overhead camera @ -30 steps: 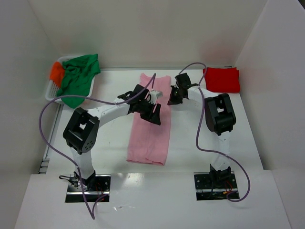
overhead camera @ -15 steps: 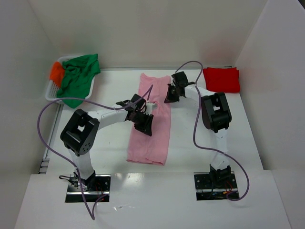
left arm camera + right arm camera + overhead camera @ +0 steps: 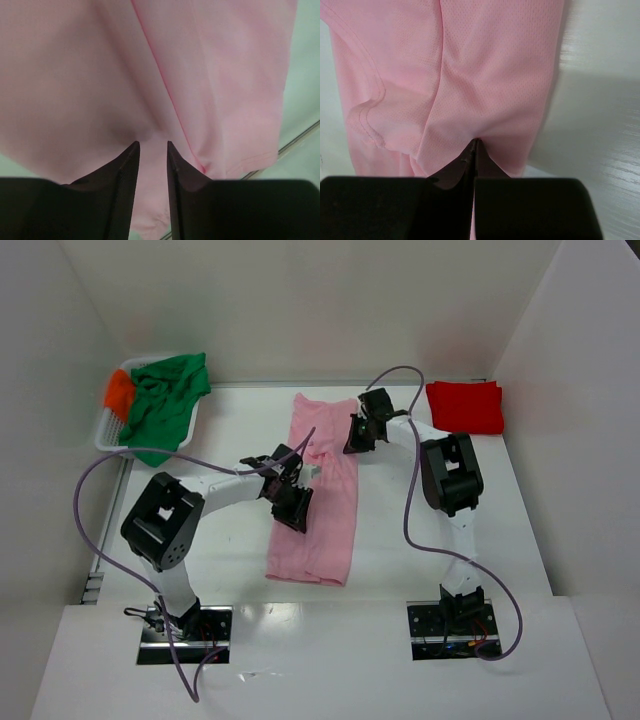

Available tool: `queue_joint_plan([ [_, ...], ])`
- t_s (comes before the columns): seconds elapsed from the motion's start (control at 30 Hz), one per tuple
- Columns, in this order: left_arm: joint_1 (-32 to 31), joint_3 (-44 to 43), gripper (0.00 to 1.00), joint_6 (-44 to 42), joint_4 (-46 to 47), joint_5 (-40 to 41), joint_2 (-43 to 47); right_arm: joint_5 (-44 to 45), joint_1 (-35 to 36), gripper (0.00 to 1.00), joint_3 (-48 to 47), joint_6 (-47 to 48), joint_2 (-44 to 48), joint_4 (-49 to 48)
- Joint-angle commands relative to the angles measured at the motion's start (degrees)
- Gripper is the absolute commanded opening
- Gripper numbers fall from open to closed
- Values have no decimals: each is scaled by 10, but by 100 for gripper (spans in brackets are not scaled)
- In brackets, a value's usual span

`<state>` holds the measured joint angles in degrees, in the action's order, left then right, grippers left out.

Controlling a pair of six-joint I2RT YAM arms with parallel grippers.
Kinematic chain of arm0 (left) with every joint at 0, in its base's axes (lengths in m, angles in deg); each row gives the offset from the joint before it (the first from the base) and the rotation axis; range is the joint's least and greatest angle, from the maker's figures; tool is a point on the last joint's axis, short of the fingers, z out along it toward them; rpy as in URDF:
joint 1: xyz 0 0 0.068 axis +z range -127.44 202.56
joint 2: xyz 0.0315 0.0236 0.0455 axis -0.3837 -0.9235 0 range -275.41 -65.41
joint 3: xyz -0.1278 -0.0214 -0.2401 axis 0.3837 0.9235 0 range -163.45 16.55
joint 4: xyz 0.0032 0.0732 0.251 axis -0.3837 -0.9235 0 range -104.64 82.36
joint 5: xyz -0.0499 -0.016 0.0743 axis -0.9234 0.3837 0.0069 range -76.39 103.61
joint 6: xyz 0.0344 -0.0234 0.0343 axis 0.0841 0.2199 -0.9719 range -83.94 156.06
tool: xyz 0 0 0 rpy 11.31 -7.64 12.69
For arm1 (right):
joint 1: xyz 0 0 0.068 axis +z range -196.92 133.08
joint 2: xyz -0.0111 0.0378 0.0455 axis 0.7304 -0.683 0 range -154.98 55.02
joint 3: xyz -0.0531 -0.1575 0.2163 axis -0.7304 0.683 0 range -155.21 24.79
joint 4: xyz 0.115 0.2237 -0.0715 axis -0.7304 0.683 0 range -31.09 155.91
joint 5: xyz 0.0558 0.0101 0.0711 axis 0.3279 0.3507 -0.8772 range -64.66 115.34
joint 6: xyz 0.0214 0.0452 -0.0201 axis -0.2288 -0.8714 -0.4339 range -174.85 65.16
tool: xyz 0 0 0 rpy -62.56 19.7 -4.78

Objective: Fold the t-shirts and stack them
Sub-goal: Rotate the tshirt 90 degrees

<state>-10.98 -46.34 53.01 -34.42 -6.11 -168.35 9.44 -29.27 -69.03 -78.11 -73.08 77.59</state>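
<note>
Pink t-shirt (image 3: 320, 540) pinched: right gripper (image 3: 474, 142)

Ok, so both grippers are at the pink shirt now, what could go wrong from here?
The left gripper is not closed on the pink t-shirt, so the cloth may slip out on lifting. The right gripper is shut on a thin bit near its far end; it might catch just the top layer and pull the fold open.
</note>
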Motion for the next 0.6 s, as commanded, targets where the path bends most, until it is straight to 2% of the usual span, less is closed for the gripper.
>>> queue_joint_plan([
  [0.0, -2, -29, 37, 2, -17, 9, 40, 6, 7, 0, -27, 10, -23, 6],
  [0.23, -7, -65, 49, 2, 9, -72, 41, 0, 7, 0, -46, 10, -42, 11],
  [0.57, -36, -65, 49, -4, 14, -135, -8, -11, 7, 0, -102, 10, -80, 23],
])
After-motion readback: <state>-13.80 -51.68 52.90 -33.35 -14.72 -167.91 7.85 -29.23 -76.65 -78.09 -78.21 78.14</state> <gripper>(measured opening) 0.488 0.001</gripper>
